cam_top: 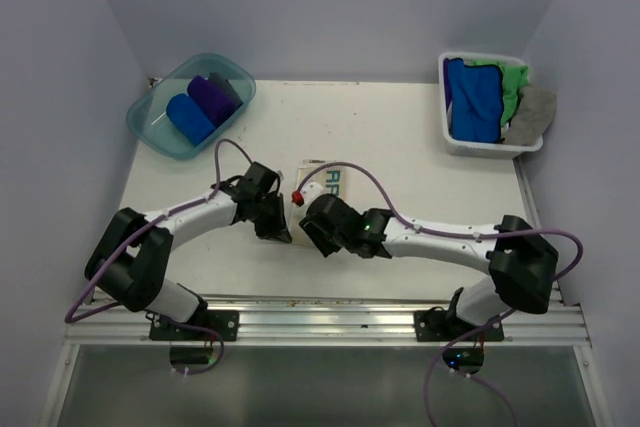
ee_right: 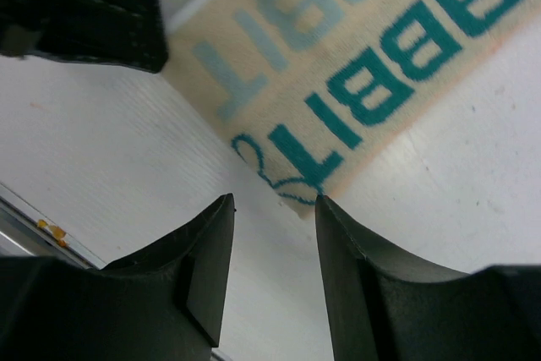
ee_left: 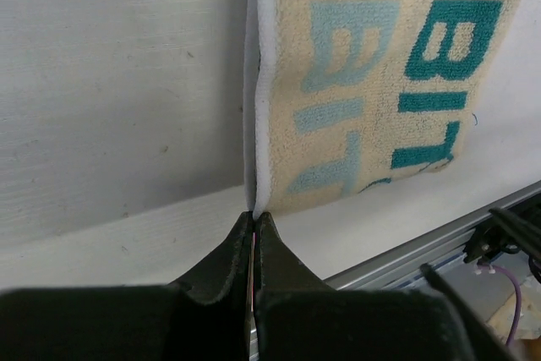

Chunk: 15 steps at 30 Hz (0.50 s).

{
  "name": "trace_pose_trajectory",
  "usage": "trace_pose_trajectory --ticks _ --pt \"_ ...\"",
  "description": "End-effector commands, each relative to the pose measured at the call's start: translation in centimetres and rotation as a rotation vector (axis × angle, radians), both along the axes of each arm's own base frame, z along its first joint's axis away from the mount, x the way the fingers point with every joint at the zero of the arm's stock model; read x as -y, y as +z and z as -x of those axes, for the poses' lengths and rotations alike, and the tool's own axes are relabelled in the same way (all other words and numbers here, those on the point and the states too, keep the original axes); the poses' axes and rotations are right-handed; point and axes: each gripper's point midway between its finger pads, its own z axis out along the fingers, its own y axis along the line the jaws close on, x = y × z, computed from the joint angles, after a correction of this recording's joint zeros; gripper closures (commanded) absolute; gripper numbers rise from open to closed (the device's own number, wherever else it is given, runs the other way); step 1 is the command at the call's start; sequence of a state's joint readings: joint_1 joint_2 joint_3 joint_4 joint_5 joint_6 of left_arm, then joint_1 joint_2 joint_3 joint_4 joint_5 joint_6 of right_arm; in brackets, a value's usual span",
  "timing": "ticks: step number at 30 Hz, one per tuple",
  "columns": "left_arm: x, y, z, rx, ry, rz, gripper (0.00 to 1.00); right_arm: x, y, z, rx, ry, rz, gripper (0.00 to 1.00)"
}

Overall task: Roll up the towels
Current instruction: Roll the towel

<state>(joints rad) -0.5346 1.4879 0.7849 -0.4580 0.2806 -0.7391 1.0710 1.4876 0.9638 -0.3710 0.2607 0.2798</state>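
- Cream towel (ee_left: 372,99) with teal lettering lies spread on the counter (cam_top: 400,137), between both arms.
- My left end effector (ee_left: 254,219) is pressed together at its near hem corner.
- My right end effector (ee_right: 275,202) stands spread at the other near corner.

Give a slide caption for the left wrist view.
Left gripper pinching a corner of the cream towel with teal lettering.

The white table (cam_top: 400,127) is holding three things. A cream towel (cam_top: 326,183) with teal letters is lying flat near the middle. A teal tub (cam_top: 146,127) is sitting well behind the towel on the left, and a white basket (cam_top: 480,148) is sitting well behind it on the right.
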Motion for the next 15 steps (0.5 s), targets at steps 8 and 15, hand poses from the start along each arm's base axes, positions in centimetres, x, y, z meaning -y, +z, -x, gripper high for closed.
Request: trace_pose_trajectory --ticks 8,15 --pt "-1.0 0.4 -0.9 0.027 -0.005 -0.019 1.0 -4.2 -2.7 -1.5 0.247 0.259 0.193 0.54" --pt "-1.2 0.2 -0.8 0.021 -0.012 -0.014 1.0 -4.6 -3.5 -2.0 0.302 0.265 0.23 0.58"
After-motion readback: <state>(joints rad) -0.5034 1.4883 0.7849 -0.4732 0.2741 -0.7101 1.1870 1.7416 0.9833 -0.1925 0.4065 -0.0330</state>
